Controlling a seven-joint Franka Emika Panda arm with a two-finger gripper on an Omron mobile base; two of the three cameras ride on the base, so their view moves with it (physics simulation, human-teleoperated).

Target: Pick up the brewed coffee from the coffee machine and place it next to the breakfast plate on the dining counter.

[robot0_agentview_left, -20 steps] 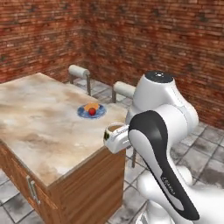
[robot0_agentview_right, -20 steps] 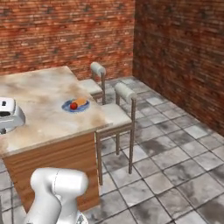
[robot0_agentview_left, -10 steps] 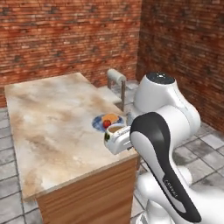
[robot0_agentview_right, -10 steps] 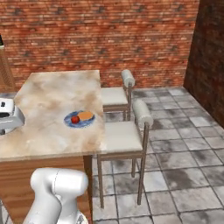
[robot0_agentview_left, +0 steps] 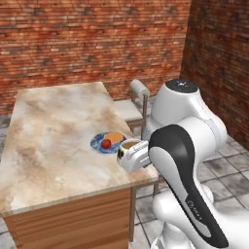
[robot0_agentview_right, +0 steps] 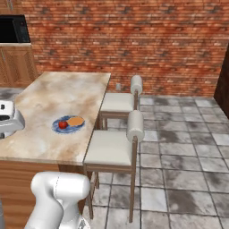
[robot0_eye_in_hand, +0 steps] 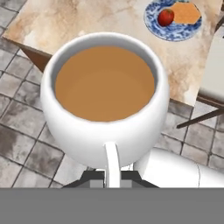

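Mug (robot0_eye_in_hand: 105, 100) gripped in the end effector (robot0_agentview_left: 132, 154), fingers closed on its handle, handle toward the hand camera. Full of brown coffee, level, rim upright. Carried in the air at the near right corner of the desk (robot0_agentview_left: 53, 141), just beside the plate (robot0_agentview_left: 108, 142) in the left base view. In the hand view, partly over the desk edge, partly over the grey tiled floor (robot0_eye_in_hand: 22, 127).

Blue plate on the beige marbled top, near the right edge. Red fruit (robot0_agentview_left: 105, 143) and orange-tan bread (robot0_agentview_left: 115, 137) on it, side by side and touching or nearly so. Same plate at top right of the hand view (robot0_eye_in_hand: 173, 19), beyond the mug, and in the right base view (robot0_agentview_right: 68, 124) toward the near right part of the desk (robot0_agentview_right: 58, 98).

Two stools with pale seats and rolled backrests along the desk's right side, the nearer one (robot0_agentview_right: 115, 147) pushed against the edge, the farther one (robot0_agentview_right: 120, 100) behind it. Brown wooden cabinet front below the stone top. Red brick wall (robot0_agentview_left: 87, 39) behind. Dark microwave (robot0_agentview_right: 13, 29) over wooden cabinets at top left of the right base view.
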